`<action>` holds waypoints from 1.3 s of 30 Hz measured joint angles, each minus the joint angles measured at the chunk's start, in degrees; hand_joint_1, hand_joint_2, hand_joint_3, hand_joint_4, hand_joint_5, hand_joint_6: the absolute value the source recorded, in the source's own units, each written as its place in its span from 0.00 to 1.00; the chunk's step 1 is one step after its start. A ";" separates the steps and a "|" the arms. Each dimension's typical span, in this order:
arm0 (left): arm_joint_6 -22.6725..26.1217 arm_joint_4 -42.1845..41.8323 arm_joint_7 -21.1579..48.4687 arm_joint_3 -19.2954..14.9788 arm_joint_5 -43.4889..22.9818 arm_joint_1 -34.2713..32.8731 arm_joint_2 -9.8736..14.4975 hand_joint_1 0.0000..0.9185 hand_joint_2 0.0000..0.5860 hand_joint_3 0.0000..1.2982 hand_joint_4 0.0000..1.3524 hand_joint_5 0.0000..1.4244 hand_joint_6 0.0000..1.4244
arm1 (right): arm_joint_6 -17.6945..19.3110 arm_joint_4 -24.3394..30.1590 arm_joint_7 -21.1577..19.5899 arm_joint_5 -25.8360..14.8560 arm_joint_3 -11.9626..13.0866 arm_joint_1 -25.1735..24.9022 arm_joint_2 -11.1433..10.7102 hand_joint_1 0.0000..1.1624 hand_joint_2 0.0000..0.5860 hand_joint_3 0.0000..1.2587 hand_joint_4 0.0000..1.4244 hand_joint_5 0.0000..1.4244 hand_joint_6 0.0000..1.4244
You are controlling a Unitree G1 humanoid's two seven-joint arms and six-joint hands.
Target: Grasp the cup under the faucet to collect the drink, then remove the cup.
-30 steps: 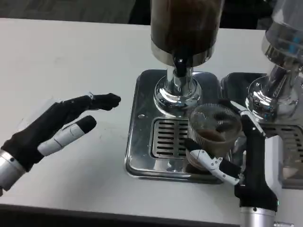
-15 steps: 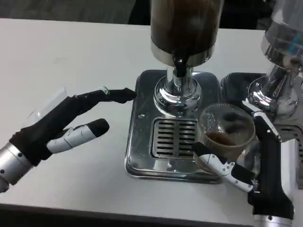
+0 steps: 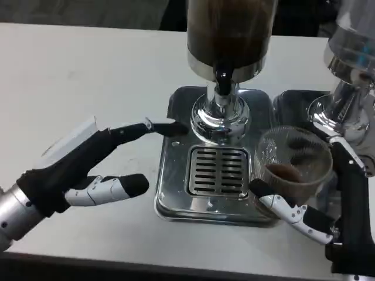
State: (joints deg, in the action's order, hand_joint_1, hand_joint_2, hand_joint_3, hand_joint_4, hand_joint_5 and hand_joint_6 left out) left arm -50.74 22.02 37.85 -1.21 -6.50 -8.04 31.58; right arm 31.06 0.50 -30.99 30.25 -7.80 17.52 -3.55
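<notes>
A clear plastic cup [image 3: 293, 167] with a little brown drink in it sits in my right hand [image 3: 334, 199], which grips it at the right edge of the steel drip tray [image 3: 176, 193]. The cup is right of the slotted grate [image 3: 218, 171] and off to the right of the black faucet [image 3: 222, 82] of the dark-drink dispenser [image 3: 229, 35]. My left hand [image 3: 88, 164] hovers over the table left of the tray, fingers spread and holding nothing, its upper fingertip reaching the tray's left rim near the dispenser base.
A second dispenser [image 3: 351, 64] on its own drip tray [image 3: 287, 105] stands at the right, close behind the cup and my right hand. White table [image 3: 88, 70] stretches to the left and back.
My right hand has carried the cup rightward and toward me, off the grate. My left hand has moved right, toward the tray and the dispenser base.
</notes>
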 measured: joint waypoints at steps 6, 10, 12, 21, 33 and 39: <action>-0.84 -4.09 0.59 0.12 -0.37 2.72 1.16 0.00 0.12 0.22 0.15 0.14 0.11 | -0.08 4.60 3.14 -0.57 0.80 3.08 -0.51 0.82 0.17 0.55 0.61 0.77 1.00; -1.57 -5.86 0.70 0.09 -1.05 3.73 1.92 0.00 0.12 0.20 0.11 0.12 0.10 | -0.10 6.70 4.38 -0.84 1.27 4.73 -0.82 0.82 0.17 0.55 0.61 0.78 1.00; -2.29 -6.70 0.72 0.02 -1.43 4.10 2.51 0.00 0.11 0.19 0.10 0.10 0.09 | -0.09 7.68 4.99 -1.08 1.63 5.79 -0.81 0.82 0.17 0.55 0.61 0.78 1.00; -5.82 -8.97 1.06 -0.12 -1.84 6.01 6.33 0.00 0.11 0.18 0.08 0.10 0.09 | -0.08 12.27 7.18 -2.37 2.50 9.55 -0.61 0.82 0.17 0.57 0.63 0.79 1.00; -8.95 -13.83 1.06 -0.42 -2.22 9.37 8.47 0.00 0.09 0.17 0.06 0.07 0.08 | -0.05 15.97 9.65 -2.65 3.03 12.24 0.57 0.82 0.17 0.57 0.63 0.79 1.00; -9.95 -17.09 1.07 -0.43 -4.01 11.42 9.76 0.00 0.09 0.17 0.06 0.06 0.07 | 0.12 18.99 9.96 -2.65 3.14 14.66 1.20 0.82 0.17 0.58 0.64 0.80 1.00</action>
State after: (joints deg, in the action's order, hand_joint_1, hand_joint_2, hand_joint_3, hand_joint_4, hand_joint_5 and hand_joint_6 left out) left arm -60.69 4.92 38.92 -1.64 -10.51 3.38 41.34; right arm 31.18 19.49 -21.03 27.61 -4.67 32.18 -2.34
